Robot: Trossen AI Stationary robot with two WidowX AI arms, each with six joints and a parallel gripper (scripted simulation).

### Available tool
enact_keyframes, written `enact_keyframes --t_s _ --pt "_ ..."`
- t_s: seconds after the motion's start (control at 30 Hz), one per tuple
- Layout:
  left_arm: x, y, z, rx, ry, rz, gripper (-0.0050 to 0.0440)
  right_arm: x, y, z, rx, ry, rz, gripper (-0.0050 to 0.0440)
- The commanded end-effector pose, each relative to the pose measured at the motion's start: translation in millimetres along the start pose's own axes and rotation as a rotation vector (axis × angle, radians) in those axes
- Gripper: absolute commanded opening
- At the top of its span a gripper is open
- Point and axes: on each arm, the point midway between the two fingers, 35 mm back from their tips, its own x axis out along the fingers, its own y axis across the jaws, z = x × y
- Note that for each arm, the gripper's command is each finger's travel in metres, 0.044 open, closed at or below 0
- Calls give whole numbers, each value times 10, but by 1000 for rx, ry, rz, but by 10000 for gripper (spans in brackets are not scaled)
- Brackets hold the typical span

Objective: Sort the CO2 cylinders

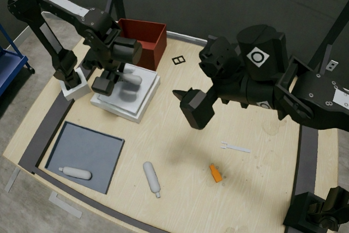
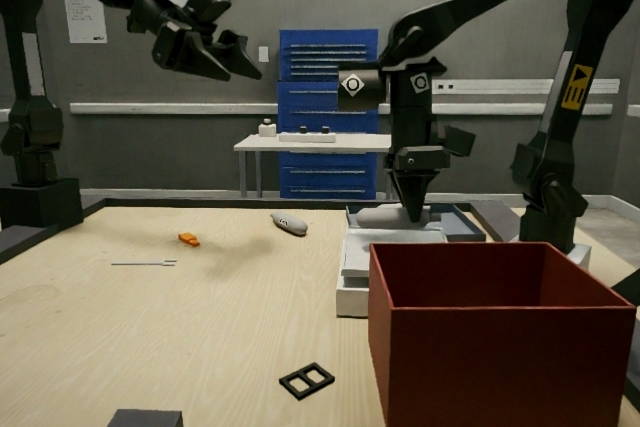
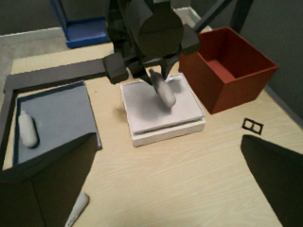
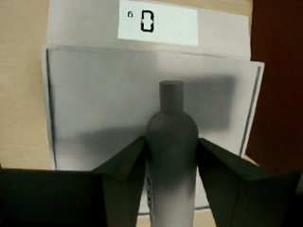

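My right gripper (image 2: pixel 415 216) (image 4: pixel 170 144) is shut on a grey cylinder (image 1: pixel 133 79) (image 2: pixel 379 217) (image 3: pixel 164 92) (image 4: pixel 171 182), held level just above the white scale (image 1: pixel 118 103) (image 2: pixel 355 254) (image 3: pixel 142 113) (image 4: pixel 95 95). The display (image 4: pixel 182 24) reads 0; the cylinder's stamp is partly hidden and unreadable. A second cylinder (image 1: pixel 76 173) (image 3: pixel 28 130) lies flat in the blue-grey tray (image 1: pixel 84 143) (image 2: pixel 465 220) (image 3: pixel 57 109). A third cylinder (image 1: pixel 152 178) (image 2: pixel 290 223) (image 3: pixel 80 208) lies on the table. My left gripper (image 2: pixel 244 76) (image 3: pixel 168 140) is open and empty, high above the table.
The red scrap bin (image 1: pixel 160 47) (image 2: pixel 491 360) (image 3: pixel 227 95) stands beside the scale. A black frame piece (image 1: pixel 174 62) (image 2: pixel 284 382) lies near it. An orange piece (image 1: pixel 215 173) (image 2: pixel 189 239) and a pale forked tool (image 1: pixel 238 148) (image 2: pixel 136 263) lie on the table.
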Motion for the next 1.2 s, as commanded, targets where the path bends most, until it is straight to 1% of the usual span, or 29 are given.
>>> enact_keyframes --t_s 0.0,0.1,0.13,0.3,0.4,0.43,0.53,0.57,0.67,1.07,1.1,1.17 --pt "-8 -2 66 -4 -16 1 440 -19 -21 5 -2 15 -6 -50" --pt "-8 -2 65 -4 -16 1 440 13 -15 20 -3 19 -6 -50" --pt "-47 -1 86 -2 -24 0 440 32 -11 28 -3 19 -6 -50" --pt "-47 -1 86 -2 -24 0 440 162 23 64 1 10 -4 -50" --pt "-47 -1 86 -2 -24 0 440 182 30 64 2 11 -3 -50" --pt "-47 -1 86 -2 -24 0 440 187 31 14 2 13 -3 -50" --pt "-47 -1 86 -2 -24 0 440 250 43 34 4 2 -4 -50" --pt "-47 -1 86 -2 -24 0 440 250 43 34 4 2 -4 -50" --pt "-47 -1 86 -2 -24 0 440 198 31 -76 -1 24 -4 -50" --pt "-47 -1 86 -2 -24 0 440 187 28 -76 -2 29 -4 -50" --pt "-47 -1 86 -2 -24 0 440 187 28 -76 -2 29 -4 24" --pt "-47 -1 86 -2 -24 0 440 187 28 -76 -2 29 -4 72"
